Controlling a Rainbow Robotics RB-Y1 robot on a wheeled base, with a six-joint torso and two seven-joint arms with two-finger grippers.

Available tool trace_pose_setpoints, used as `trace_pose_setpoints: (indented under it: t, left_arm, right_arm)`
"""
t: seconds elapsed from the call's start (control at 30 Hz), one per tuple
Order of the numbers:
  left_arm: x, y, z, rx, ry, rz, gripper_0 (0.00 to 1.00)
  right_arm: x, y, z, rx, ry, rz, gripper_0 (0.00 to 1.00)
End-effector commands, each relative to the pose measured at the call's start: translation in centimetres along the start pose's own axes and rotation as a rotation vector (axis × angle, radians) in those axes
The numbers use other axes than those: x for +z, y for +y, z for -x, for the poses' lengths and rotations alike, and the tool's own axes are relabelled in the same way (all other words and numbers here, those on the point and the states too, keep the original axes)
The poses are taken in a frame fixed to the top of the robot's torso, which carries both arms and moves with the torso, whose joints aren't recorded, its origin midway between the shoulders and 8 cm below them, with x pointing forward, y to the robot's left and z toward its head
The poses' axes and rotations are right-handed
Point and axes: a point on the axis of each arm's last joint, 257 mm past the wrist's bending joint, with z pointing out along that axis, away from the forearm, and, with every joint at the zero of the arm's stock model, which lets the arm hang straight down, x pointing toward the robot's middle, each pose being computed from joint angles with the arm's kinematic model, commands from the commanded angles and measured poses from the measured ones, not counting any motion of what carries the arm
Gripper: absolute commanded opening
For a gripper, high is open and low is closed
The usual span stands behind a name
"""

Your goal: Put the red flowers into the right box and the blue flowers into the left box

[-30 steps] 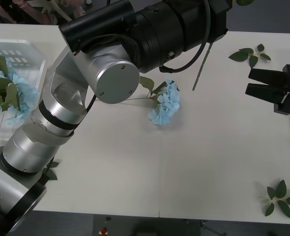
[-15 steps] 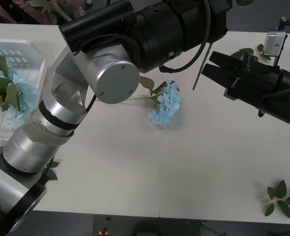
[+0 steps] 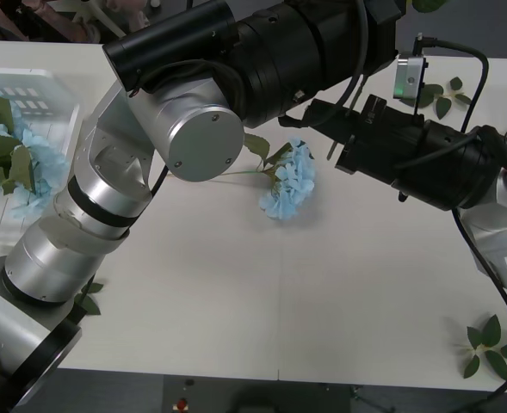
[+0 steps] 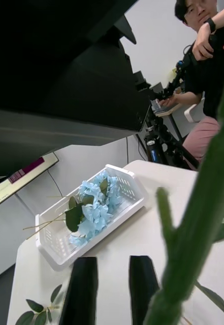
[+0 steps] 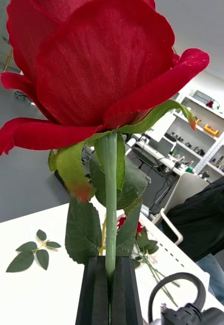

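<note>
My left gripper (image 5: pixel 110 287) is shut on the green stem of a red rose (image 5: pixel 96 66), held upright high over the table's far right. The right gripper (image 3: pixel 315 114) has reached in beside that hanging stem (image 4: pixel 193 238). Its black fingers (image 4: pixel 84 289) stand open, and the stem passes close in front of one finger, not between them. One blue flower (image 3: pixel 289 182) lies mid-table. More blue flowers (image 3: pixel 3 151) fill the left box (image 3: pixel 38 86), a white slotted basket (image 4: pixel 127 188). Other red flowers (image 5: pixel 126 223) lie farther off. The right arm covers the side where the right box would be.
Loose green leaf sprigs lie at the far right (image 3: pixel 442 93), the near right (image 3: pixel 492 346) and the near left edge (image 3: pixel 85 299). The left arm's thick silver and black links (image 3: pixel 201 129) span the table's left and back.
The right arm has swept in from the table's right edge toward the middle, bringing its open gripper up to the hanging rose stem. The left arm and the flowers have not moved.
</note>
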Motion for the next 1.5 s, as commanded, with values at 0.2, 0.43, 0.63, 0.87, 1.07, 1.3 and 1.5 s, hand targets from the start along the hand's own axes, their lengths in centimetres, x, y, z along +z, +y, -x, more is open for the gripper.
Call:
trace_pose_setpoints:
  t: [0.2,0.43,0.63,0.87,1.07,1.3,1.5]
  left_arm:
    - [0.2,-1.3,2.0,0.018,-0.037,-0.026,0.0]
    - [0.2,-1.3,2.0,0.018,-0.037,-0.026,1.0]
    - [0.2,-1.3,2.0,0.018,-0.037,-0.026,1.0]
    - [0.2,-1.3,2.0,0.018,-0.037,-0.026,1.0]
    - [-2.0,3.0,2.0,0.055,-0.03,0.048,1.0]
    - [-10.1,8.2,0.6,0.203,0.185,0.144,1.0]
    - [-18.7,14.1,-5.2,0.406,0.539,0.251,1.0]
  right_arm:
    - [1.8,-0.6,1.4,-0.008,-0.041,0.016,0.0]
    - [1.8,-0.8,1.6,-0.009,-0.04,0.01,0.0]
    - [1.6,-1.1,1.6,-0.012,-0.032,0.003,0.0]
    - [0.8,-1.6,1.8,-0.018,-0.017,-0.006,0.0]
    - [-2.2,-5.0,1.4,-0.003,0.066,-0.085,0.0]
    - [-12.8,-13.4,0.0,0.099,0.294,-0.299,0.0]
    - [-25.8,-18.6,0.1,0.131,0.552,-0.504,0.0]
